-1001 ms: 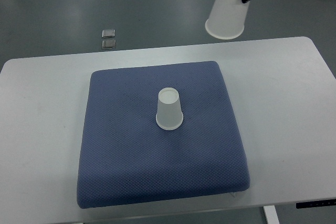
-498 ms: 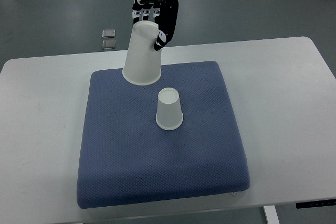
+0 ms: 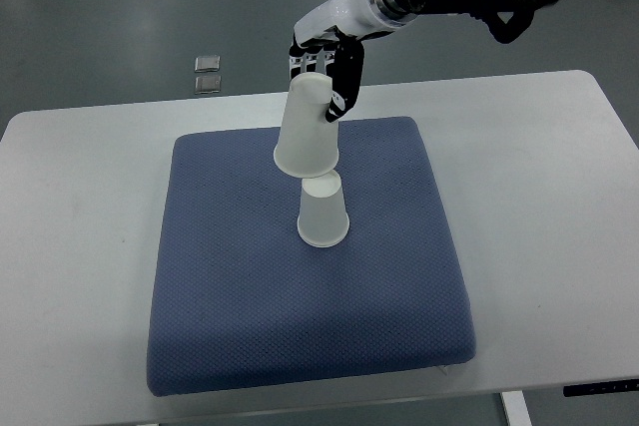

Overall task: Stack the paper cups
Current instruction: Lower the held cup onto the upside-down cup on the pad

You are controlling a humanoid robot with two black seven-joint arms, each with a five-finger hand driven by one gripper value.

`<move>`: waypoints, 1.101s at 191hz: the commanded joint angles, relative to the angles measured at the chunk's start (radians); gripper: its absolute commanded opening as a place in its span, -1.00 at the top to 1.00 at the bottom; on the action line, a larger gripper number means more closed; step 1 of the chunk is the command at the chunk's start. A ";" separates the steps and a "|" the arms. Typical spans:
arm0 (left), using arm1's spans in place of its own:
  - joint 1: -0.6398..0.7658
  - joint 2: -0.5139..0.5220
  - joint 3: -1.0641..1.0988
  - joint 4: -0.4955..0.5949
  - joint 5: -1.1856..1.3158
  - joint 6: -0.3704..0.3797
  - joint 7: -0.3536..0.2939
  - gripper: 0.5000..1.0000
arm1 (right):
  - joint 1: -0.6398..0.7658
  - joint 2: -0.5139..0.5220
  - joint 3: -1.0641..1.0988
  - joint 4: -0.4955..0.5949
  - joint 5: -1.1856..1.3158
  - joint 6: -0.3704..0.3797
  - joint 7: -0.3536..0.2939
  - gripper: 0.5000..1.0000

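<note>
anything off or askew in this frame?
Nothing damaged or spilled. The held cup in the right hand is tilted, its mouth up-left of the standing cup on the blue mat.

Two white paper cups, both upside down, mouths downward. One plain tapered white paper cup (image 3: 322,213) standing upright on its rim near the middle of the scene, slightly toward the far side. Second white paper cup (image 3: 308,134), larger in view, raised and tilted, its wide open mouth overlapping the far-left edge of the standing cup's base.
</note>
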 commanded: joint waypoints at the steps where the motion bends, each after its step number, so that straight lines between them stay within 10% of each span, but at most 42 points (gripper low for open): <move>1: 0.000 0.000 0.000 0.000 0.000 0.000 0.000 -1.00 | -0.021 0.000 -0.005 -0.001 0.003 -0.003 -0.005 0.46; 210: 0.000 0.000 0.000 -0.003 0.000 0.001 0.000 -1.00 | -0.144 0.000 -0.008 -0.001 0.006 -0.089 -0.006 0.34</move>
